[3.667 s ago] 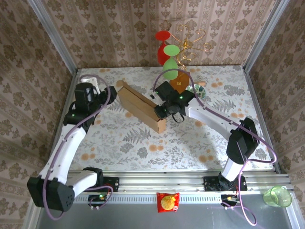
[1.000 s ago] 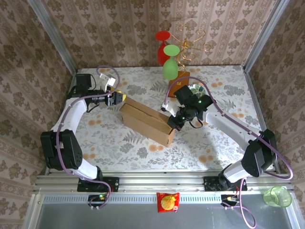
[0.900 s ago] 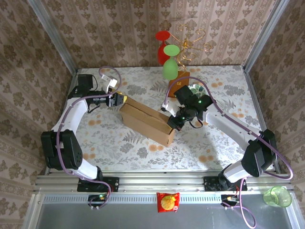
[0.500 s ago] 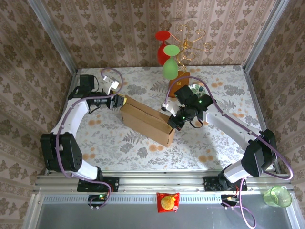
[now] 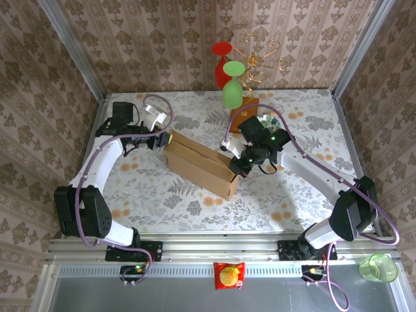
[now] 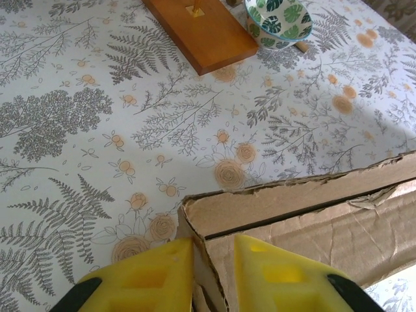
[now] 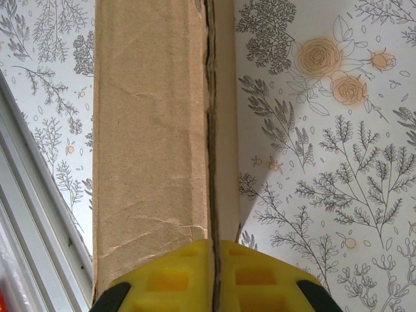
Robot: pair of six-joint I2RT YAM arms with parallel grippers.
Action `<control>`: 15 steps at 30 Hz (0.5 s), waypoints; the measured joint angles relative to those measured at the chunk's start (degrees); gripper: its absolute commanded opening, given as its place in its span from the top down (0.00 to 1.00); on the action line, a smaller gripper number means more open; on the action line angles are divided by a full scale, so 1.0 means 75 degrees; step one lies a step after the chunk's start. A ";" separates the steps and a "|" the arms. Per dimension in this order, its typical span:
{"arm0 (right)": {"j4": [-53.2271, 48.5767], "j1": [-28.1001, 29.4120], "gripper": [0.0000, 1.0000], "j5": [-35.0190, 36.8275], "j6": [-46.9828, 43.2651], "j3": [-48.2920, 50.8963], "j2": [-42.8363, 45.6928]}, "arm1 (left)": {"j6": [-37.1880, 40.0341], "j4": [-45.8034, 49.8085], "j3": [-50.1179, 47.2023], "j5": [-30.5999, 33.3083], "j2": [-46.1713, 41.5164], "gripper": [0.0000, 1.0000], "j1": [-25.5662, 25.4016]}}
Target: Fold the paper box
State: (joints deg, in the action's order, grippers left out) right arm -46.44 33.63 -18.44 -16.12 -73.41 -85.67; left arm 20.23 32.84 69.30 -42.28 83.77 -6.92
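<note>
Paper box (image 5: pixel 198 162) lies slantwise in the middle of the table (image 5: pixel 162 201), a long shallow form with one end far-left and the other nearer, toward the right. Left end effector (image 6: pixel 213 250) is part open around a cardboard wall at the far-left corner, yellow fingers (image 6: pixel 149 266) narrow on either side. Right end effector (image 7: pixel 211 257) is clamped tight on the opposite end's edge. A leaf-patterned bowl (image 6: pixel 278 16) sits well apart.

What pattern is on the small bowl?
The bowl is white with dark green leaf prints; left wrist view shows it best.

Paper box (image 5: pixel 198 162) on table (image 5: pixel 162 198), between left pincer (image 5: pixel 167 137), right pincer (image 5: pixel 233 165).
</note>
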 measured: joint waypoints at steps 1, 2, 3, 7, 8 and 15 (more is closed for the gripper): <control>0.0003 0.0000 1.00 0.0000 0.0000 0.0000 0.0000 | 0.0000 0.0003 0.0000 0.0067 0.0000 0.79 -0.0026; 0.0009 0.0000 1.00 0.0012 0.0000 0.0000 0.0006 | 0.0000 0.0006 0.0000 0.0134 0.0000 0.79 -0.0052; 0.0012 0.0000 1.00 0.0026 0.0000 0.0000 0.0006 | -0.0003 0.0009 -0.0003 0.0210 -0.0003 0.79 -0.0079; 0.0020 0.0000 1.00 0.0058 0.0000 0.0000 0.0009 | -0.0006 0.0020 -0.0012 0.0510 -0.0023 0.78 -0.0166; 0.0020 0.0000 1.00 0.0070 0.0000 0.0000 0.0012 | -0.0006 0.0015 -0.0038 0.0606 -0.0055 0.78 -0.0178; 0.0050 0.0000 1.00 0.0201 0.0000 0.0000 0.0023 | -0.0038 -0.0023 -0.0169 0.0906 -0.0251 0.81 -0.0181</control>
State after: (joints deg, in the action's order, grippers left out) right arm -46.06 33.63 -16.93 -16.12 -73.41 -85.49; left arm 19.94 32.67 68.03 -35.48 81.89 -8.27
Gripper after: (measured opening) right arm 0.076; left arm 0.200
